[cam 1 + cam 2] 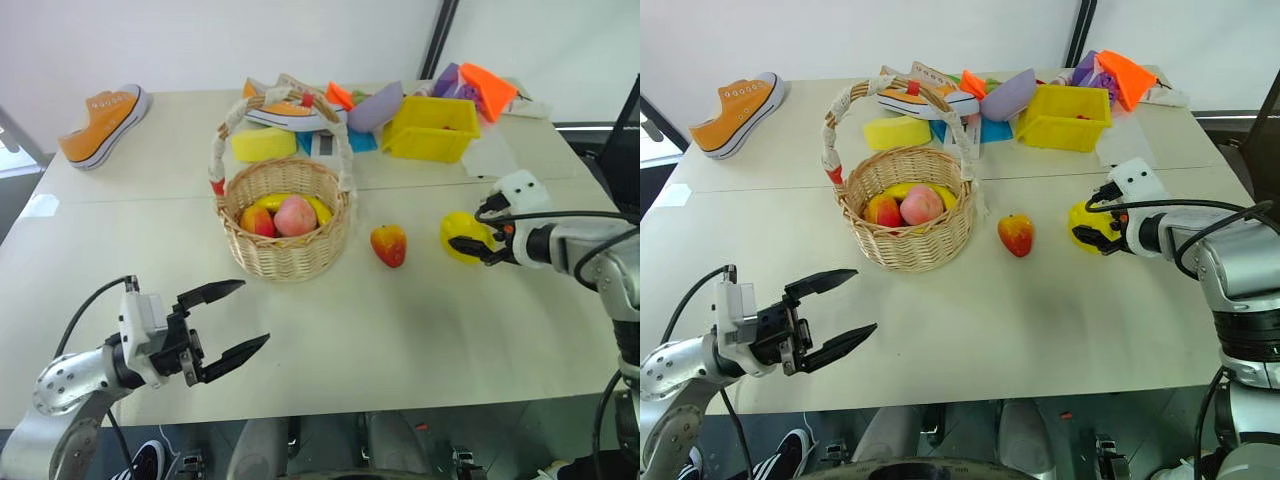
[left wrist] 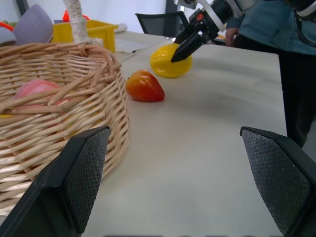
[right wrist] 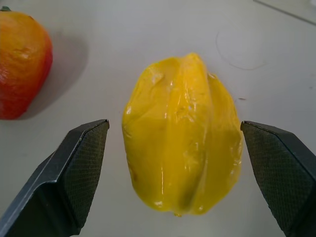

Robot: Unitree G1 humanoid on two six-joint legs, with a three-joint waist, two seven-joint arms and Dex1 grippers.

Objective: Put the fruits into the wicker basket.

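The wicker basket (image 1: 285, 255) stands mid-table with several toy fruits inside. To its right lies the red-orange fruit (image 1: 389, 245), and further right the yellow star fruit (image 1: 456, 232). My right gripper (image 3: 174, 124) is open, one finger on each side of the star fruit (image 3: 182, 133), which lies on the table; the red-orange fruit (image 3: 19, 64) is off to one side. My left gripper (image 1: 250, 313) hovers open and empty near the table's front edge, in front of and left of the basket. The left wrist view shows the basket wall (image 2: 59, 123), both fruits and the right gripper's fingers (image 2: 190, 42) at the star fruit (image 2: 165, 64).
An orange sneaker (image 1: 105, 125) lies at the back left. Behind the basket are a yellow sponge block (image 1: 264, 144), another shoe (image 1: 290, 115), a purple bowl (image 1: 375, 108), a yellow plastic bin (image 1: 432, 128) and an orange item (image 1: 487, 88). A person (image 2: 266, 24) stands beside the table.
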